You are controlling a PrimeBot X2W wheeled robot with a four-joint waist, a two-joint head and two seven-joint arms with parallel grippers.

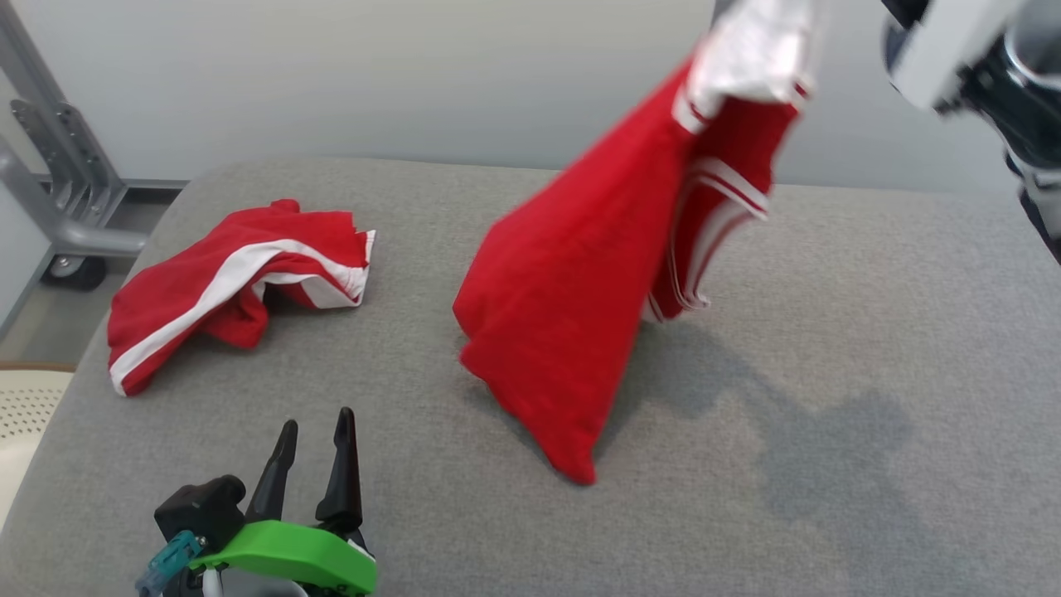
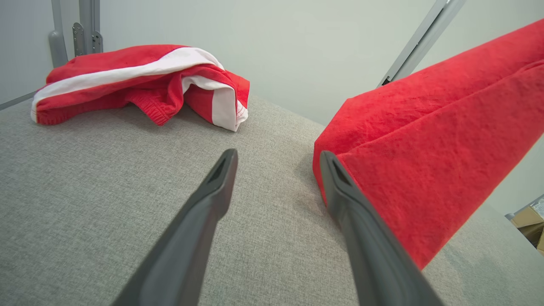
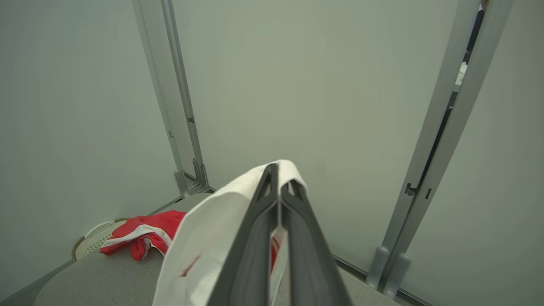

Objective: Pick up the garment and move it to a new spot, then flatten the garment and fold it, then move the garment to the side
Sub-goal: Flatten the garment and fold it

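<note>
A red garment with white trim hangs from the upper right of the head view, its lower tip touching the grey padded table. My right gripper is shut on its white upper part. Near the table's front left edge, my left gripper stands open with nothing between its fingers. In the left wrist view that gripper points past the hanging red cloth, whose lower edge lies just beyond the right finger.
A second red and white garment lies crumpled at the table's left; it appears again. A grey metal frame stands at the far left. A pale perforated basket sits off the left edge.
</note>
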